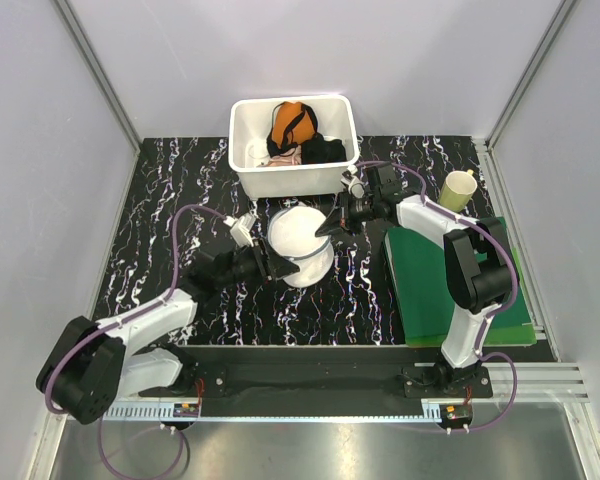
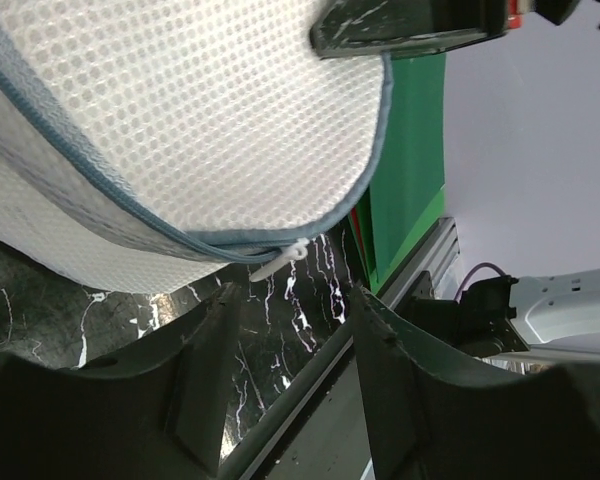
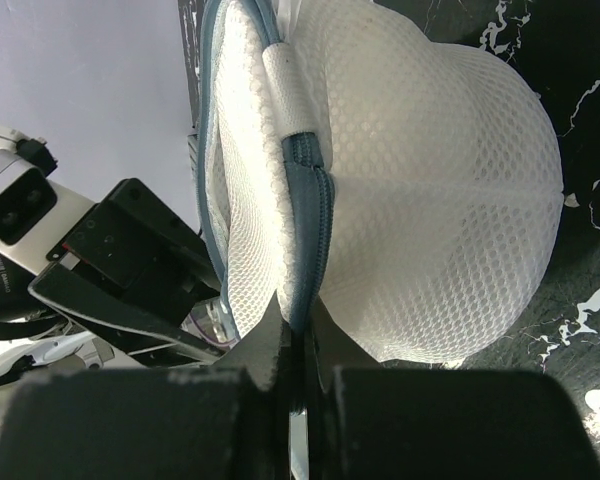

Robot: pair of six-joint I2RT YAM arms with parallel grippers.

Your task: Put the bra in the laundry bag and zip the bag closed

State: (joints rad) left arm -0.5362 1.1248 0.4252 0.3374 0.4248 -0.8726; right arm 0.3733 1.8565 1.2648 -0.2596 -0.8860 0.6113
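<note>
The laundry bag is white honeycomb mesh edged grey-blue, the table black with white veins, the board green.

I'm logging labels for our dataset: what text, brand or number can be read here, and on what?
No text is readable.
Tiny print on the left arm's wrist: too blurred to read.
No marks seen on the bag, tub, cup or green mat.

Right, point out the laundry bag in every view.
Top external: laundry bag at the centre of the picture.
Left wrist: it fills the upper left.
Right wrist: centre to upper right.
Shared landmark: the black marbled tabletop under it.
</note>
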